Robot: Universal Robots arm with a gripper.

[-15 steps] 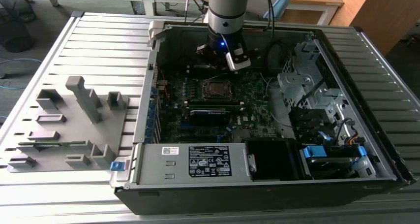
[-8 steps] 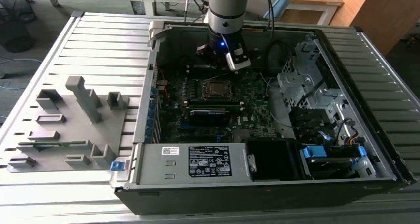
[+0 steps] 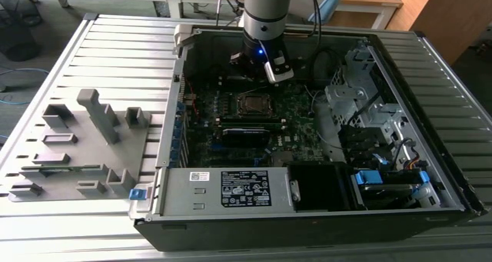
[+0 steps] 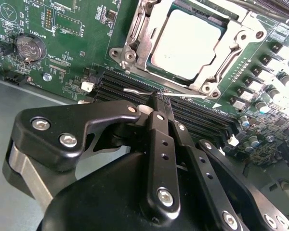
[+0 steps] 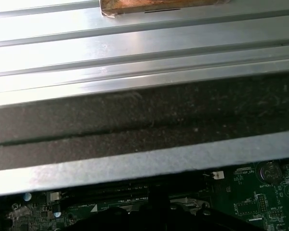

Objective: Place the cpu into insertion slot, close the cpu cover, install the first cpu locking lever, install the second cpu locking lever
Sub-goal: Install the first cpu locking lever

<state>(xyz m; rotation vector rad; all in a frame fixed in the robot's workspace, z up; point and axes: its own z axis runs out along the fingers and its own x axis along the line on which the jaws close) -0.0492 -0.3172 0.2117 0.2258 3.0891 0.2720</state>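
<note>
The cpu (image 4: 185, 43) sits in the insertion slot (image 4: 126, 54), cpu cover (image 4: 138, 26) down; end effector (image 4: 159, 99) clenched.

The worktop (image 3: 115, 49) is a ribbed metal slab, its pale slats running side by side with narrow grooves between them. A big open computer case (image 3: 307, 230) lies flat on it with its open side up. Just beside the case, toward the exterior view's left, sits a flat grey fixture (image 3: 77, 158) with several upright blocks and slotted holders rising from it. A small blue piece (image 3: 137, 193) sits between the fixture's corner and the case; I can't tell whether it rests on the fixture or the slats. Bare slats show past the case's far wall.
</note>
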